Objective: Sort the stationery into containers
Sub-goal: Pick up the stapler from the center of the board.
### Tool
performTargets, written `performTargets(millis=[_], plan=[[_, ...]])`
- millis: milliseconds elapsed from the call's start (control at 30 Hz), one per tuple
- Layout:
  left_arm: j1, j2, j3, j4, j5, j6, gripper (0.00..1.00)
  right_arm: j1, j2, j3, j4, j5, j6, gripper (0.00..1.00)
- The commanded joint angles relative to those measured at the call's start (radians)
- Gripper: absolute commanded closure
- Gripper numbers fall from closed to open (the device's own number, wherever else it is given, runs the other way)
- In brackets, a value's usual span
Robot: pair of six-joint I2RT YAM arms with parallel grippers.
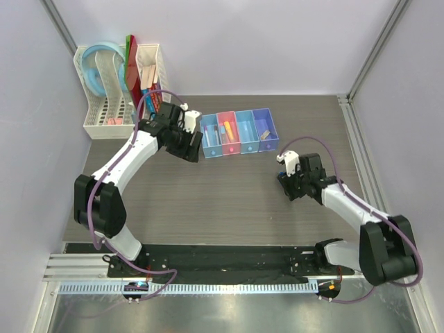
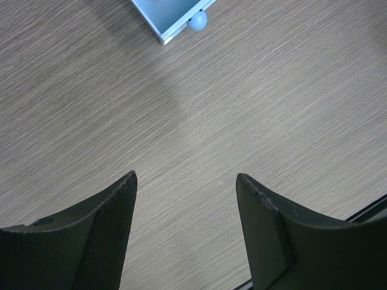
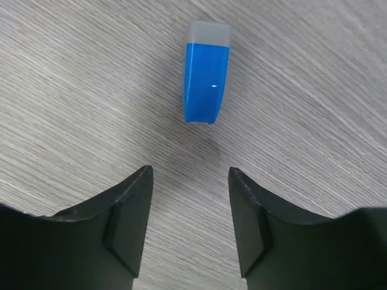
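Observation:
A small blue block with a frosted cap lies flat on the wood table, just ahead of my right gripper, which is open and empty above the bare table. In the top view the right gripper is below and to the right of the row of four bins: light blue, pink, light blue, violet-blue. The bins hold small items, among them an orange-yellow piece and a tan piece. My left gripper is open and empty beside the leftmost bin, whose corner shows in the left wrist view.
A white mesh rack with books and a light-blue ring stands at the back left. Grey walls and metal frame posts enclose the table. A black rail carries the arm bases at the near edge.

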Motion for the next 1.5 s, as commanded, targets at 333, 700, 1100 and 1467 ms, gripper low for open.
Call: performTargets(millis=[333,700,1100,1467], plan=[[0.006,-0.092,-0.049,-0.01,-0.052,0.076,0.33,0.026,-0.1,-0.215,0.488,-0.044,-0.011,0.37],[0.006,-0.153,-0.039,-0.035,-0.065,0.101,0.32,0.015,-0.137,-0.349,0.737,-0.019,0.058,0.39],[0.006,-0.145,-0.007,-0.067,-0.062,0.095,0.33,-0.007,-0.115,-0.338,0.778,0.001,0.138,0.45],[0.006,-0.142,0.004,-0.075,-0.059,0.101,0.32,-0.008,-0.038,-0.268,0.706,-0.013,0.147,0.44]])
